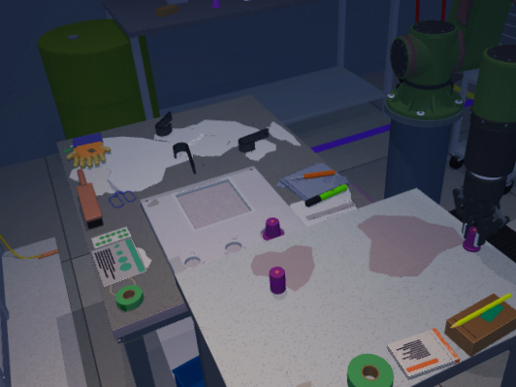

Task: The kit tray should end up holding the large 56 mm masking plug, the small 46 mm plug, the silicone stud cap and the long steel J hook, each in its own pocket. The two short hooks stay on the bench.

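The pale kit tray [213,216] lies at the middle of the bench with a square recess and round pockets, and one purple plug [272,228] stands in its right-hand pocket. A second purple plug [277,279] stands on the speckled table just in front of the tray. At the table's right edge my gripper [474,238] comes straight down around a small purple plug [470,239] that stands on the table, and the fingers are closing on it. Three black hooks lie on the bench beyond the tray: one at the left [163,124], a J-shaped one [185,154] and one at the right [253,140].
A brown box [481,329] with a yellow pencil sits at the near right corner, beside a notepad [423,352] and a green tape roll [370,371]. A green marker [326,195], another tape roll [129,297], scissors [121,198] and a brush [88,202] surround the tray.
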Available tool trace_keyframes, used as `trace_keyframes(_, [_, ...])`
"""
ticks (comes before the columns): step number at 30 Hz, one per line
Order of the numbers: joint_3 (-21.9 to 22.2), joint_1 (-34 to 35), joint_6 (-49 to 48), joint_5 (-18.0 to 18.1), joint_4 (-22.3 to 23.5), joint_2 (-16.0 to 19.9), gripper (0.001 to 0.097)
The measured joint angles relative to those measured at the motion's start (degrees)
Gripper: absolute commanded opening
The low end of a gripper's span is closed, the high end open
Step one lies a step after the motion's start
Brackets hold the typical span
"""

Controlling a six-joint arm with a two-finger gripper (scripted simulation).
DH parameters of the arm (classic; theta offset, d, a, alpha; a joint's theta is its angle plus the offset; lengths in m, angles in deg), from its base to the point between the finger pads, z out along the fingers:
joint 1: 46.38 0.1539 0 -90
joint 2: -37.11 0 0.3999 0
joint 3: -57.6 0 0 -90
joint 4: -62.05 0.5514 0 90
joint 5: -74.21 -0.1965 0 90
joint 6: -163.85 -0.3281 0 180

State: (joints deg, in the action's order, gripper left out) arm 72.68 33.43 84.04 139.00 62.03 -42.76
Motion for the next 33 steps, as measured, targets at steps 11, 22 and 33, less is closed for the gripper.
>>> trace_keyframes(11, [0.0,0.0,0.0,0.0,0.0,0.0,0.008])
trace_keyframes(22, [-0.1,0.0,0.0,0.4,0.1,-0.2,0.008])
trace_keyframes(33, [-2.2,0.0,0.0,4.8,0.0,-2.6,0.008])
